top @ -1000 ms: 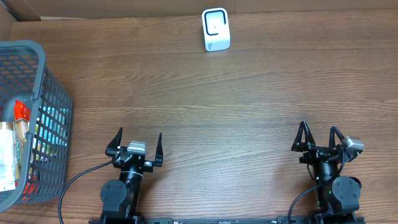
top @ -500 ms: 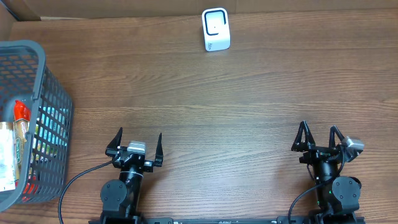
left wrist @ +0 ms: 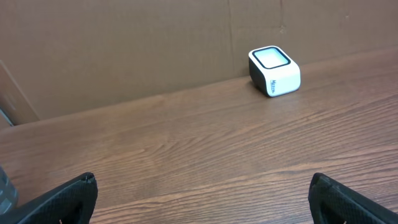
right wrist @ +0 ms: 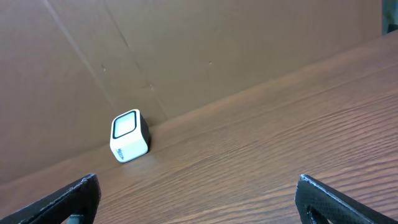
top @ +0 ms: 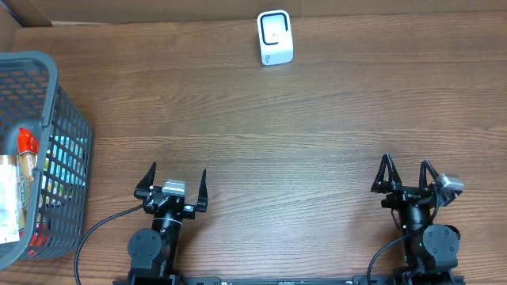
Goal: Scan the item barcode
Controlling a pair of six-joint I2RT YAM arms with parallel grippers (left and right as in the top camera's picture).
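At the near edge of the bench (top: 317, 119) the left fingers (top: 147, 180) stood spread wide with nothing between them, their dark tips showing at the two lower corners of the left wrist view (left wrist: 68, 196). Well to their right, also at the near edge, the right fingers (top: 382, 176) were spread just as wide and empty, likewise visible only as dark tips low in the right wrist view (right wrist: 68, 199). A black cable (top: 99, 229) curved away from the left gripper. Further out on the left, partly cut off by the overhead view's edge, a grey mesh basket (top: 55, 87) rested on the bench, well apart from both pairs of fingers. Inside it lay a packaged item (top: 9, 198) with a red part (top: 27, 142) just above it; its print was too small to read, and no barcode could be made out. At the far edge of the bench, near the middle, the small white scanner (top: 275, 37) stood upright with its dark-framed window on top, just in front of the brown cardboard wall (left wrist: 155, 50), and it appeared in both wrist views (left wrist: 274, 71) (right wrist: 129, 135).
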